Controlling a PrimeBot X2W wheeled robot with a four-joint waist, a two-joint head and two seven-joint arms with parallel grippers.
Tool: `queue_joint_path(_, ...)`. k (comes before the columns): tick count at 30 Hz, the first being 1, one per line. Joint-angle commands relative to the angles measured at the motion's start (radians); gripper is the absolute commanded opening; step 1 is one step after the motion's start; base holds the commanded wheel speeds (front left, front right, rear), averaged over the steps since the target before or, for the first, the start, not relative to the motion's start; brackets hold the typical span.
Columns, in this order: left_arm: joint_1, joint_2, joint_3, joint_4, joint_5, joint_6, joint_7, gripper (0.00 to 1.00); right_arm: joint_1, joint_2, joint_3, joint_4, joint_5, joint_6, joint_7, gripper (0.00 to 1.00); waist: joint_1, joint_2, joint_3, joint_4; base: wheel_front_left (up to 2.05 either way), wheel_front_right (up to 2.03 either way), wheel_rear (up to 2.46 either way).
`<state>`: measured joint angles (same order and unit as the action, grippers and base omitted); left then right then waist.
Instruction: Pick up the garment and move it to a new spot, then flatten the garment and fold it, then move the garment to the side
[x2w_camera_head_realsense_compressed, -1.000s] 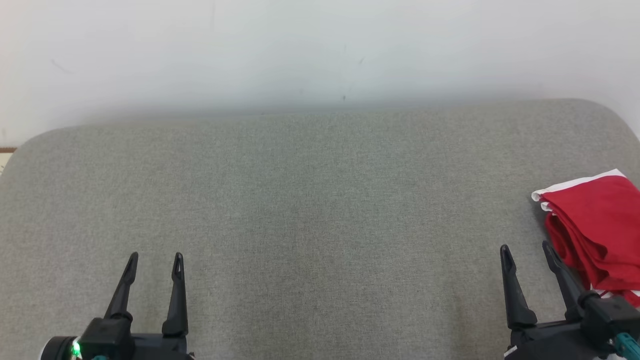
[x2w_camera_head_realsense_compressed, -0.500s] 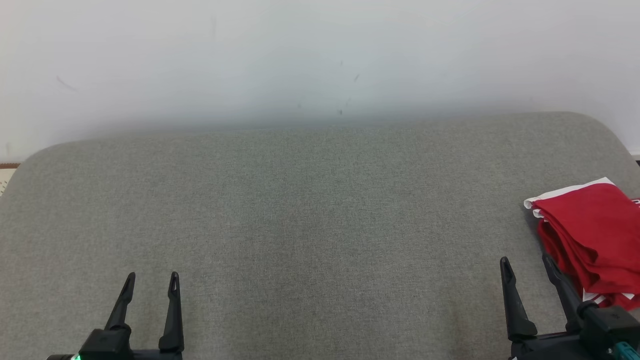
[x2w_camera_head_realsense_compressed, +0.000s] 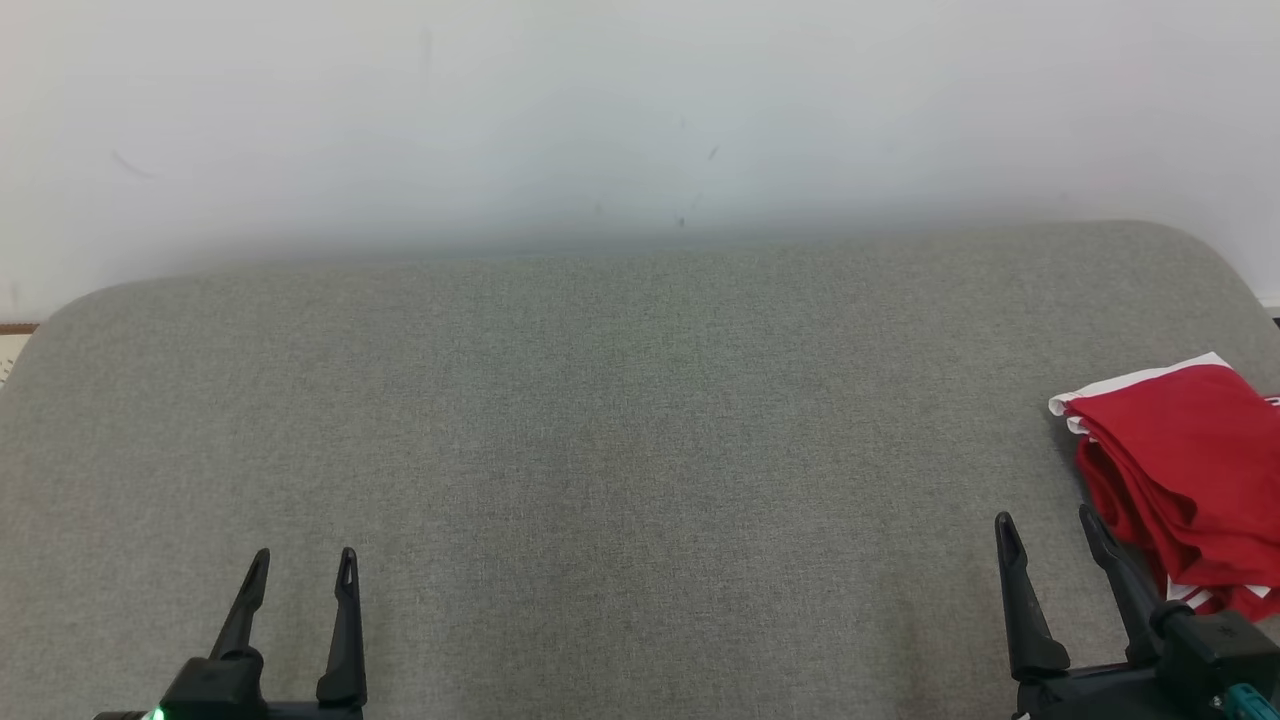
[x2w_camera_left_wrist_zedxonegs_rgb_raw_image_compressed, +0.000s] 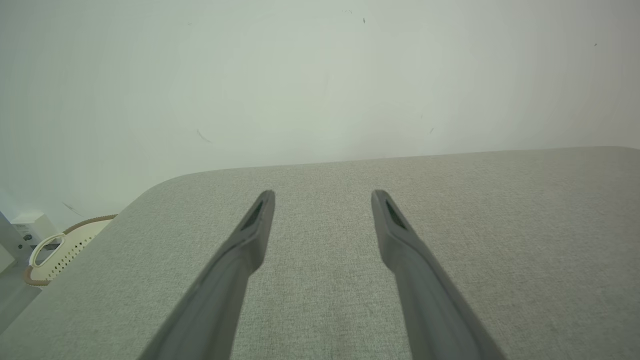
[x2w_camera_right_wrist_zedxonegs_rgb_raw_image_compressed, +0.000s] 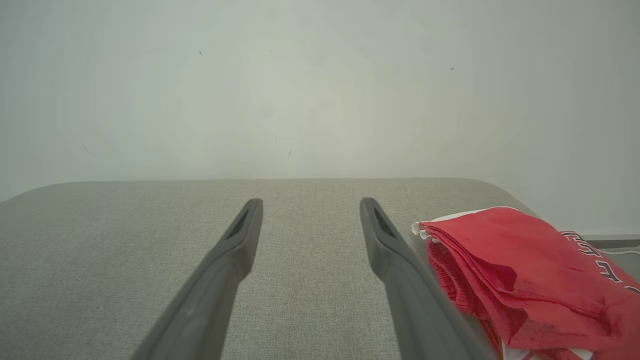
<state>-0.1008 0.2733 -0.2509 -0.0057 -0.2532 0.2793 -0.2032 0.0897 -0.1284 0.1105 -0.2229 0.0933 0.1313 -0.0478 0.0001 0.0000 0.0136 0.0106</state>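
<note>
1. The garment (x2w_camera_head_realsense_compressed: 1180, 460) is red cloth with white trim (x2w_camera_head_realsense_compressed: 1130, 382), folded into a loose layered stack. It lies on the bench just to the outer, right side of the right tool (x2w_camera_head_realsense_compressed: 1045, 517), reaching a little ahead of its tips and running back alongside it.
2. In the right wrist view the garment (x2w_camera_right_wrist_zedxonegs_rgb_raw_image_compressed: 525, 280) sits close beside the tool's right-hand finger. The finger overlaps the near edge of the stack, so whether they touch cannot be told. Dark lettering (x2w_camera_right_wrist_zedxonegs_rgb_raw_image_compressed: 600, 265) outlined in white shows on the side of the stack away from the tool.
3. The right tool is spread. Its two dark fingers stand well apart with only bare bench between them, and it pinches nothing.
4. The left tool (x2w_camera_head_realsense_compressed: 305, 553) is well apart from the garment, far to the left of the right tool. It is also spread and empty, with its fingers pointing forward over the bench.
5. The bench (x2w_camera_head_realsense_compressed: 620, 400) has a grey woven cover and rounded far corners. It stretches ahead of both tools and across the span between them.
6. Beyond the far edge of the bench, ahead of both tools, stands a pale wall (x2w_camera_head_realsense_compressed: 600, 120) with a few small dark marks.
7. In the left wrist view, a white perforated basket (x2w_camera_left_wrist_zedxonegs_rgb_raw_image_compressed: 65, 245) with a brown rim shows past the bench corner. It is off to the left of the left tool and lower than the bench top.
</note>
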Motion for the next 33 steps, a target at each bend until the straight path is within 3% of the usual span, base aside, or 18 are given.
queue_joint_path(1, 0.01, 0.007, -0.001, 0.003, -0.002, 0.004, 0.0, 1.0, -0.003, 0.003, -0.002, -0.002, 0.002, -0.001, -0.003, 1.0, -0.0001, 0.0, 0.001, 0.0, 0.0, 0.0, 0.0)
queue_joint_path(12, 0.007, 0.009, -0.004, -0.002, -0.009, 0.008, -0.007, 1.0, -0.006, 0.008, -0.005, -0.005, 0.005, -0.001, -0.008, 1.0, -0.0001, 0.0, 0.005, 0.001, 0.0, 0.0, 0.0)
queue_joint_path(13, 0.0, 0.003, -0.005, -0.002, -0.004, 0.005, -0.001, 0.0, 0.0, 0.006, -0.003, -0.001, 0.004, 0.0, -0.003, 0.0, 0.0, 0.0, 0.005, 0.001, 0.0, 0.0, 0.0)
queue_joint_path(16, 0.007, -0.008, -0.013, 0.016, -0.011, 0.004, 0.001, 0.0, 0.007, 0.008, 0.0, 0.025, 0.01, 0.0, -0.004, 0.0, 0.0, 0.0, 0.006, 0.001, 0.0, 0.0, 0.0)
queue_joint_path(33, -0.074, -0.055, -0.046, 0.138, -0.352, -0.09, -0.013, 0.0, -0.085, -0.035, -0.098, 0.185, 0.382, 0.0, 0.08, 0.0, 0.0, 0.0, 0.005, -0.001, 0.0, 0.0, 0.0)
